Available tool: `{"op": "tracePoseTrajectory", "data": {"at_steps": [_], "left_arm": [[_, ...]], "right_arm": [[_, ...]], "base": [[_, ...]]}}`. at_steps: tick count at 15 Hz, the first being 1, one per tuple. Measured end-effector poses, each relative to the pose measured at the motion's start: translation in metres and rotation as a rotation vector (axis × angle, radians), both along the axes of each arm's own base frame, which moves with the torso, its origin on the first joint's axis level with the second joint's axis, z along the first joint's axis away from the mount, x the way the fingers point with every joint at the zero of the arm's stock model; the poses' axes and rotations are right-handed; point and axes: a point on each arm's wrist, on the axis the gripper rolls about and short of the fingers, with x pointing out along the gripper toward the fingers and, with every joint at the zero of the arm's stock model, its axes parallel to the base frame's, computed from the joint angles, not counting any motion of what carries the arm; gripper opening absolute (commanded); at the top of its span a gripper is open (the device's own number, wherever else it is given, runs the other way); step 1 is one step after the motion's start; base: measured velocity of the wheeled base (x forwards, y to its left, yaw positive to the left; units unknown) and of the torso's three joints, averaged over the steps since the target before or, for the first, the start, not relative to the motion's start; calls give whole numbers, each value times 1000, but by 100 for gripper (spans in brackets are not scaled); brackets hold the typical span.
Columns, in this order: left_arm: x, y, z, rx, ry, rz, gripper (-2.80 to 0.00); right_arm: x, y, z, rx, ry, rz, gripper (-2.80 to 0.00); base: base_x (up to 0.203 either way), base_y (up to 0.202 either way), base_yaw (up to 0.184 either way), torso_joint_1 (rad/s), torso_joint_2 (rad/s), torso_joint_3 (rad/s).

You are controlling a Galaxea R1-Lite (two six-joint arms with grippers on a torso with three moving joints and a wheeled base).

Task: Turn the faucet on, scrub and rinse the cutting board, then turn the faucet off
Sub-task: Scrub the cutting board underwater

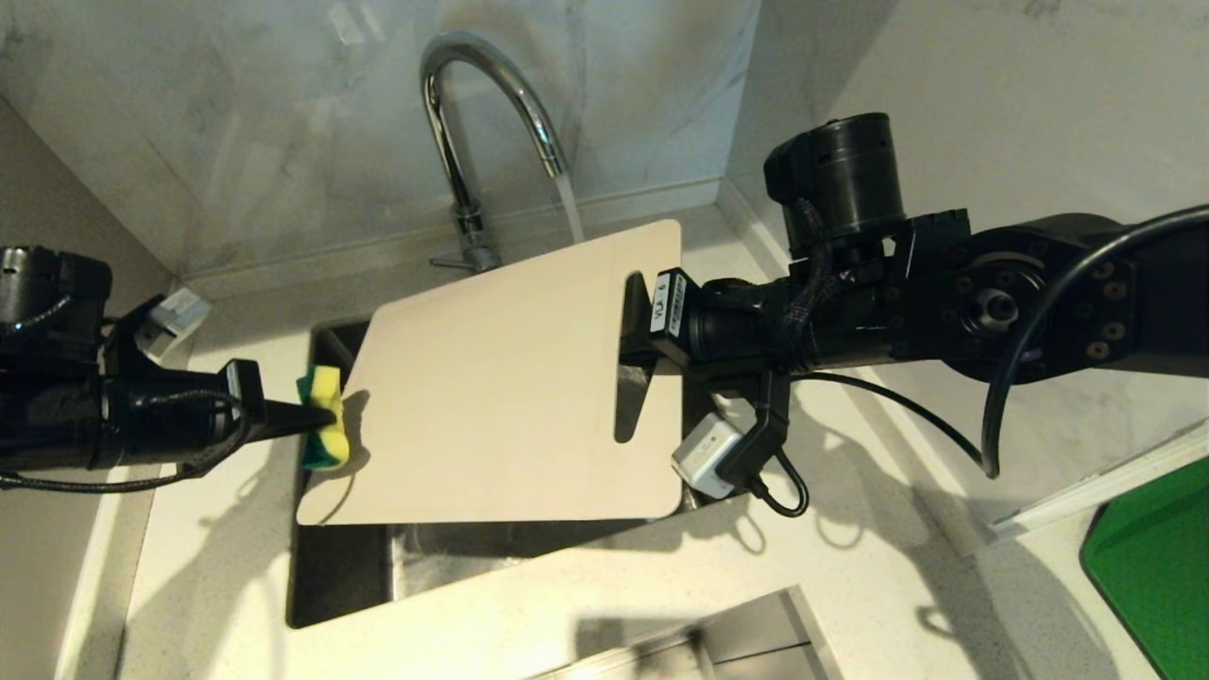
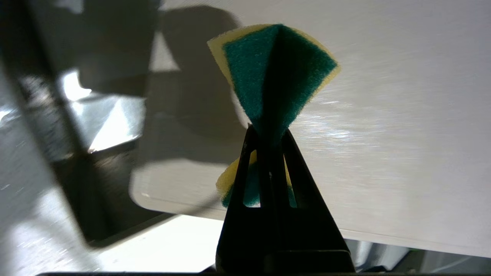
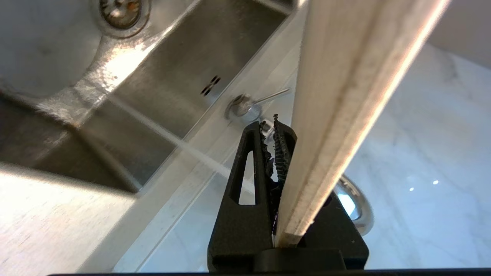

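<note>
The cream cutting board (image 1: 501, 387) hangs tilted over the sink (image 1: 331, 567). My right gripper (image 1: 635, 331) is shut on its slot-handle end; in the right wrist view the board's edge (image 3: 345, 96) runs between the jaws of that gripper (image 3: 270, 128). My left gripper (image 1: 316, 416) is shut on a yellow-and-green sponge (image 1: 324, 420), which sits at the board's left edge. In the left wrist view the sponge (image 2: 276, 73) fans out beyond the left gripper (image 2: 268, 134) against the board's face (image 2: 383, 134). The chrome faucet (image 1: 472, 123) stands behind, and water (image 1: 570, 203) runs from its spout down behind the board into the sink.
The faucet's thin lever (image 1: 451, 263) sticks out at its base, and shows again as a lever (image 3: 268, 96) near the steel basin (image 3: 153, 76) with its drain (image 3: 122, 9). A bright green flat object (image 1: 1152, 557) lies on the counter at the far right. Marble walls close in behind.
</note>
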Motion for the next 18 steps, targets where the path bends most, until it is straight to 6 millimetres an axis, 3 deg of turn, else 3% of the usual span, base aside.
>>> {"op": "tracePoseTrajectory", "data": {"at_steps": [3,6,11,18], "left_arm": [[1,-12,46,-49,-82,-24,-280],[-2,-25,75,-87,-132,-67,-280],[0,-31,85,-96,-170,-92,-280],[0,-28,93,-116,-189,-115,-280]], "right_arm": [[0,-1,-1,-5,2,-9,-280],[1,-5,-5,-17,12,-36,-280],[10,-15,-12,-31,32,-79,-280],[32,-10,-16,-37,26,-109,-280]], "base": [[0,0,0,0,0,0],[0,0,0,0,0,0],[0,0,0,0,0,0],[0,0,0,0,0,0]]}}
